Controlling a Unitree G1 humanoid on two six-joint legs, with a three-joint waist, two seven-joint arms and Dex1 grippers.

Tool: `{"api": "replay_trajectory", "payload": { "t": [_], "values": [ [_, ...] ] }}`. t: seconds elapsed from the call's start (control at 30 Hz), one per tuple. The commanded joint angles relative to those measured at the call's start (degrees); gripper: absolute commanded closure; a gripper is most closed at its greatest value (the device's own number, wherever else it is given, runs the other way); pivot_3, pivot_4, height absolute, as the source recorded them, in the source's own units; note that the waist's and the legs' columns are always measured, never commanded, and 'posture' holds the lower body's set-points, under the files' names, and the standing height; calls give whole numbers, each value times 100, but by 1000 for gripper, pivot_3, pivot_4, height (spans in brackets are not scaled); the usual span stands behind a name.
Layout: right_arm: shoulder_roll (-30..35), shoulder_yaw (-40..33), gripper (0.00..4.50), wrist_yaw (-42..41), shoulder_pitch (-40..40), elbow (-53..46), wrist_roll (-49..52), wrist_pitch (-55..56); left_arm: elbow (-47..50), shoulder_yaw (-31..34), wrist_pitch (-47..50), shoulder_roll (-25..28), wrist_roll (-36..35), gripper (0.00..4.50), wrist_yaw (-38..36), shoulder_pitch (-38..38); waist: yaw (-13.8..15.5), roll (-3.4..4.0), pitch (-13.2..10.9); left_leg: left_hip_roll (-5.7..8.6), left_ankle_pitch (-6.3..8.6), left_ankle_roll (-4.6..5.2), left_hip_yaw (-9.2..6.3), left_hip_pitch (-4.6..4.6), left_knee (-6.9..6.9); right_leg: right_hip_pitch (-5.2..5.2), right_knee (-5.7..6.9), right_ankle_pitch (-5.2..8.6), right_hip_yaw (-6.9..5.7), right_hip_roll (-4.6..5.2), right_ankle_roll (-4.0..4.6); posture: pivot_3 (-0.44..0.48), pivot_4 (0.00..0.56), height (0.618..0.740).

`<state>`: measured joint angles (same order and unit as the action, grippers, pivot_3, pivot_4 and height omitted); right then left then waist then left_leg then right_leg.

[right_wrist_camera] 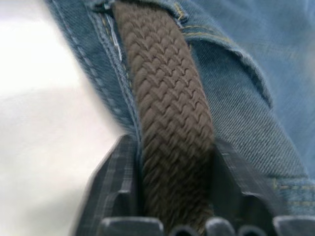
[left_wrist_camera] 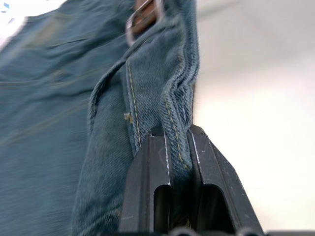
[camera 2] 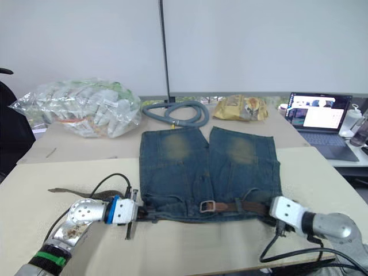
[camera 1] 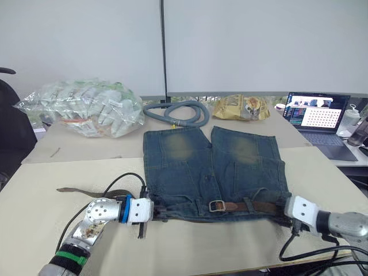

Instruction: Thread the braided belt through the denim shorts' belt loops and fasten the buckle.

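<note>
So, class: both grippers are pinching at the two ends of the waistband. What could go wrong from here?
1. The left gripper clamps the denim shorts at the waistband edge; pulling could drag or bunch them.
2. The right gripper grips the braided belt; tugging may shift the buckle off centre.

Head stereo pair looking down, wrist cameras close on denim shorts [camera 1: 213,172]

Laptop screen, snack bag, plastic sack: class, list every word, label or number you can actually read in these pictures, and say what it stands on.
No text can be read.
Laptop screen: coloured tiles and a dotted grid, too small to read.
Yellow snack bag: print too blurred to read.
Clear plastic sack: printing inside illegible.
</note>
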<state>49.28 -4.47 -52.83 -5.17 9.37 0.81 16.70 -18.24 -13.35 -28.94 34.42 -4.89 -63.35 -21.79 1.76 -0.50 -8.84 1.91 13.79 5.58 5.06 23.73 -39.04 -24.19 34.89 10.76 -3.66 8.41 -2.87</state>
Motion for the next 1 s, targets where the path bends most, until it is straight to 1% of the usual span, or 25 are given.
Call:
{"api": "replay_trajectory", "payload": {
  "t": [0.03, 0.1, 0.13, 0.3, 0.33, 0.37, 0.43, 0.5, 0.53, 0.6, 0.63, 0.73, 0.8, 0.87, 0.9, 0.93, 1.0],
  "values": [
    [-134, 215, 3941, 596, -702, 698, -585, 610, -749, 244, -231, -92, 482, 4500, 764, -415, -24, -1, -1, 1, -2, 1, 1, 1, -2, 0, 0, -3, -2, -2, -2, 0, 150, 740],
    [-271, 441, 4467, 773, -1198, 1174, -813, 758, -1223, 217, -398, -125, 830, 4500, 1208, -712, -50, -3, -2, 4, -8, 13, 1, 3, -2, 2, 3, -3, -2, -2, -4, 0, 150, 740],
    [-376, 555, 4497, 871, -1488, 1444, -908, 794, -1513, 191, -445, -144, 1018, 4500, 1461, -906, -63, -5, -3, 4, -21, 35, 1, 3, -2, 1, 3, -3, -4, -3, -4, 0, 150, 740],
    [-746, 808, 4497, 1272, -2405, 2378, -1121, 815, -2751, 41, -590, -212, 1796, 4500, 2592, -1730, -106, -10, -6, 6, -26, 35, 1, 7, -1, 0, 6, -4, -9, -4, -4, 0, 150, 740],
    [-785, 810, 4497, 1336, -2497, 2488, -1128, 815, -2929, 37, -607, -235, 1860, 4500, 2729, -1841, -109, -11, -6, 6, -30, 28, 1, 7, -1, 0, 6, -5, -10, -3, -5, 0, 150, 740],
    [-781, 838, 4497, 1339, -2549, 2559, -1135, 867, -3056, 57, -720, -278, 1814, 4500, 2735, -1906, -111, -11, -7, 8, -41, 10, 1, 7, -1, 0, 6, -6, -10, -2, -6, 0, 150, 740],
    [-759, 892, 4497, 1331, -2603, 2650, -1139, 960, -3228, 70, -908, -328, 1764, 4500, 2727, -1981, -111, -11, -7, 10, -43, 5, 2, 10, 0, -2, 5, -6, -11, 1, -8, 0, 150, 740],
    [-563, 839, 4497, 1186, -2381, 2461, -1042, 1078, -3110, 47, -1241, -263, 1553, 4500, 2347, -1816, -108, -11, -7, 10, -41, 6, 4, 10, 1, -2, 4, -7, -14, 3, -10, 0, 150, 740],
    [-371, 769, 4497, 1008, -2121, 2230, -921, 1200, -2897, 27, -1438, -184, 1233, 4500, 1875, -1595, -104, -11, -7, 11, -40, 5, 4, 12, 3, -4, 3, -7, -15, 7, -11, 0, 150, 740],
    [-92, 628, 4497, 653, -1635, 1781, -547, 1416, -2611, 60, -1834, -3, 901, 4500, 1491, -1275, -98, -9, -6, 15, -34, 7, 4, 15, 8, -6, 1, -4, -19, 17, -16, 0, 150, 740],
    [49, 615, 4497, 406, -1358, 1517, -326, 1469, -2401, 75, -1872, 74, 590, 4500, 1152, -1088, -104, -9, -5, 15, -21, -2, 3, 15, 8, -8, -1, -3, -19, 22, -16, 0, 150, 740],
    [280, 609, 4497, -38, -830, 1028, 106, 1387, -2062, 75, -1818, 217, 137, 4500, 598, -791, -129, -8, -5, 14, -1, -6, 7, 14, 6, -7, -11, -3, -21, 45, -17, 0, 150, 740],
    [291, 526, 4497, -124, -464, 755, 359, 1028, -1791, 3, -1544, 337, -138, 4500, 105, -516, -138, -9, -5, 14, 3, -9, 9, 13, 3, -4, -14, -4, -31, 49, -17, 0, 150, 740],
    [283, 461, 4497, -86, -315, 632, 423, 866, -1548, -22, -1282, 370, -359, 4500, -227, -351, -149, -9, -5, 6, 26, -19, 11, 3, 1, 4, -12, -4, -31, 49, -17, 0, 150, 740],
    [268, 438, 4497, -43, -314, 610, 424, 836, -1378, -40, -1082, 367, -482, 4500, -388, -295, -147, -8, -5, 6, 40, 2, 12, -2, 1, 3, -4, -4, -30, 48, -16, 0, 150, 740],
    [257, 432, 4497, -128, -315, 568, 536, 735, -1205, -51, -873, 365, -607, 4500, -545, -243, -142, -8, -5, 6, 39, 1, 11, -3, -1, 2, 0, -5, -30, 48, -15, 0, 150, 740],
    [300, 360, 3454, -374, -290, 436, 848, 472, -813, -15, -301, 359, -899, 4500, -776, -146, -134, -9, -5, 1, 37, -4, 11, -17, -6, 0, -1, -6, -31, 40, -13, 0, 150, 740]
  ]
}}
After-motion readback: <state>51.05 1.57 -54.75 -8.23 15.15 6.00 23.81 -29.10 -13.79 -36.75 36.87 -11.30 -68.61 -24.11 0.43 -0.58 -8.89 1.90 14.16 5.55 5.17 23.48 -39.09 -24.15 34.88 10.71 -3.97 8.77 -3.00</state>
